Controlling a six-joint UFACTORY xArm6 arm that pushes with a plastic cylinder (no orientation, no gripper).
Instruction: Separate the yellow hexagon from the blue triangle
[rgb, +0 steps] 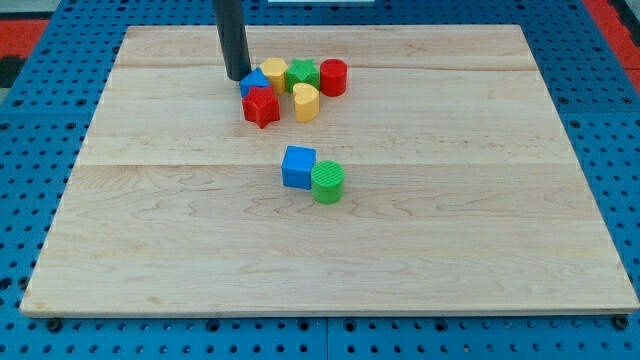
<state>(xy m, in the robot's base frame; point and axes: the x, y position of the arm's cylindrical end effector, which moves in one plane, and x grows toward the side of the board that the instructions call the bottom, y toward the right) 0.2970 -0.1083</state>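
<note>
The yellow hexagon (274, 71) sits near the view's top centre, touching the blue triangle (255, 82) on its left. My tip (237, 76) stands just left of the blue triangle, close to or touching its upper left edge. A red star-shaped block (261, 106) lies directly below the blue triangle. The rod rises out of the view's top.
A green star-shaped block (302, 74) and a red cylinder (333, 77) lie right of the yellow hexagon. A yellow heart-like block (305, 101) sits below them. A blue cube (298, 167) and a green cylinder (327, 182) touch at the board's (150, 230) centre.
</note>
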